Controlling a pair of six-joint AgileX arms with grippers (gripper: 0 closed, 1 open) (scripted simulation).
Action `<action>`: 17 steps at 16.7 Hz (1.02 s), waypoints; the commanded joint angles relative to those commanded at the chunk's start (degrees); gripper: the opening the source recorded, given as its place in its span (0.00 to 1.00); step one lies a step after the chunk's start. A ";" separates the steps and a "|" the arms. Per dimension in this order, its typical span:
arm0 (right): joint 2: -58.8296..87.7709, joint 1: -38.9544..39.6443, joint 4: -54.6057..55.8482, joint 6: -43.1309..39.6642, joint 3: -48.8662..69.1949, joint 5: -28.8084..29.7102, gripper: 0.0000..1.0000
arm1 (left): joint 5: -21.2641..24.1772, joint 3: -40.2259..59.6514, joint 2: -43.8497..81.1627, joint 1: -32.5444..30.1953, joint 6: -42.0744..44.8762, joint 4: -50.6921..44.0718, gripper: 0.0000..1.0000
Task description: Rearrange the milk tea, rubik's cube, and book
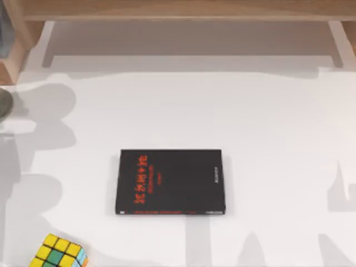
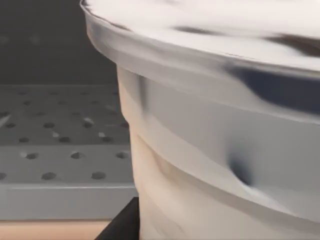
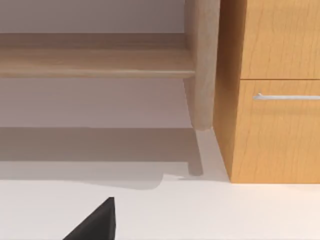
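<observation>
**Cube at the table's corner, milk tea close against the left wrist camera**

From above: rubik's cube [image 1: 58, 253] at the lower left corner of the white table [image 1: 267, 139], yellow squares uppermost, with green, orange and light blue among them. Well apart from it, near the table's middle, a black book [image 1: 169, 182] lying flat, red characters on its cover, spine toward the lower edge. Beyond that, along the far side, a wooden shelf [image 1: 189, 11] standing over the tabletop. Arm shadows across the left side and the lower right of the table.

From the left wrist: milk tea [image 2: 210, 150] very close, upright, a pale cup with a wide rim and cream-coloured contents below. Just beside its lower wall, a black part of the left gripper [image 2: 122, 225]. Whether those jaws hold the cup: cannot tell. Behind, a grey perforated panel [image 2: 55, 135].

From the right wrist: a black tip of the right gripper [image 3: 97, 222] low over bare tabletop, jaw state impossible to tell. Farther off, the shelf's post and, beside it, a wooden cabinet [image 3: 270, 130] with a metal drawer handle [image 3: 285, 96].
</observation>
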 joint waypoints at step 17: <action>0.00 0.00 0.00 0.00 0.00 0.00 1.00 | 0.00 0.00 0.00 0.00 0.00 0.00 1.00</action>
